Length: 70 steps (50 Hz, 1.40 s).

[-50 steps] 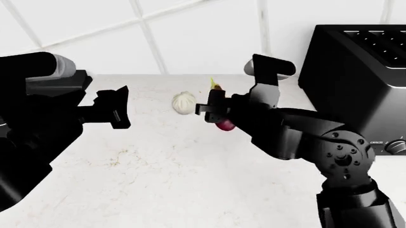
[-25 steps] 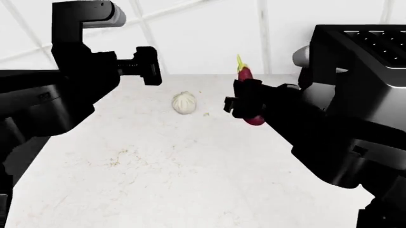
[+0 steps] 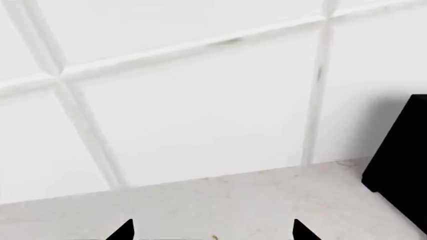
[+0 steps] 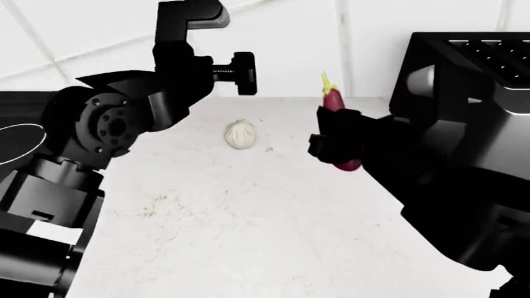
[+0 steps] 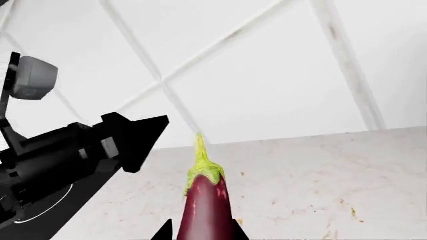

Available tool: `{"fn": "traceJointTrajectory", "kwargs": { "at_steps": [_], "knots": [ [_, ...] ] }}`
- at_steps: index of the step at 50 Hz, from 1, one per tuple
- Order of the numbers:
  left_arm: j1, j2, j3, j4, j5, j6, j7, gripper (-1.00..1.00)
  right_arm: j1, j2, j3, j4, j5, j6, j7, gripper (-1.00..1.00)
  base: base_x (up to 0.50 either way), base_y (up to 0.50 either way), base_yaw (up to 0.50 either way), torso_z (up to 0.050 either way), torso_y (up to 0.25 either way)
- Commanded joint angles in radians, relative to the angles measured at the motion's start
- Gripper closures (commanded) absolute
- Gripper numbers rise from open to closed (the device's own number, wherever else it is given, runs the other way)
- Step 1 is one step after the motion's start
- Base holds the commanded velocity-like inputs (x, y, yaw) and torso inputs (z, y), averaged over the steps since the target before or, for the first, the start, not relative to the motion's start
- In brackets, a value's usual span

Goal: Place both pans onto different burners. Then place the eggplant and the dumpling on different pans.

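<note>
Left wrist view: two black fingertips (image 3: pixel 123 231) of the left gripper (image 3: pixel 212 234) stand apart with nothing between them. They face a white tiled wall (image 3: pixel 200 100) above a pale speckled counter (image 3: pixel 253 205). A black appliance edge (image 3: pixel 403 155) sits to one side.

Head view: the right gripper (image 4: pixel 336 146) is clamped on the slim glossy purple eggplant (image 4: pixel 336 102), held clear of the counter with its green stem up, probably ready for carrying to a pan. The round off-white pleated dumpling (image 4: pixel 241 134) rests on the counter between the arms. A white ring on black glass (image 4: pixel 17 144) shows at far left; no pan is visible.

Right wrist view: the eggplant fills the foreground, the left arm (image 5: pixel 73 155) beyond it.
</note>
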Motion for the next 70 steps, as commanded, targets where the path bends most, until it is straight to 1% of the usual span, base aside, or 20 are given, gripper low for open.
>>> {"fn": "traceJointTrajectory", "kwargs": {
  "at_steps": [1,10,30,39,50,64,70],
  "knots": [
    [-0.027,0.124,0.075,-0.252,0.100,0.104,0.137,-1.00,-0.029,0.020,0.026,-0.019,0.006,-0.012,-0.019,1.00,0.00,0.00,0.00,0.000,0.000],
    [-0.048,0.191,0.108,-0.447,0.155,0.194,0.220,-1.00,-0.065,0.027,0.037,0.001,-0.038,-0.025,-0.077,1.00,0.00,0.00,0.00,0.000,0.000],
    [-0.067,0.266,0.158,-0.658,0.190,0.289,0.299,-1.00,-0.122,0.013,0.006,0.081,-0.233,-0.080,-0.273,1.00,0.00,0.00,0.00,0.000,0.000],
    [-0.052,0.262,0.207,-0.654,0.143,0.297,0.288,-1.00,-0.158,0.013,-0.001,0.081,-0.278,-0.105,-0.314,1.00,0.00,0.00,0.00,0.000,0.000],
    [-0.009,0.229,0.215,-0.563,0.120,0.262,0.247,-1.00,-0.209,0.019,0.003,0.050,-0.296,-0.127,-0.330,1.00,0.00,0.00,0.00,0.000,0.000],
    [0.008,0.227,0.227,-0.562,0.116,0.263,0.247,-1.00,-0.269,0.024,0.007,0.011,-0.310,-0.150,-0.341,1.00,0.00,-0.01,0.00,0.000,0.000],
    [0.029,0.212,0.229,-0.514,0.106,0.247,0.224,-1.00,-0.284,0.027,0.010,-0.003,-0.311,-0.157,-0.341,1.00,0.01,-0.01,0.00,0.000,0.000]
  ]
}}
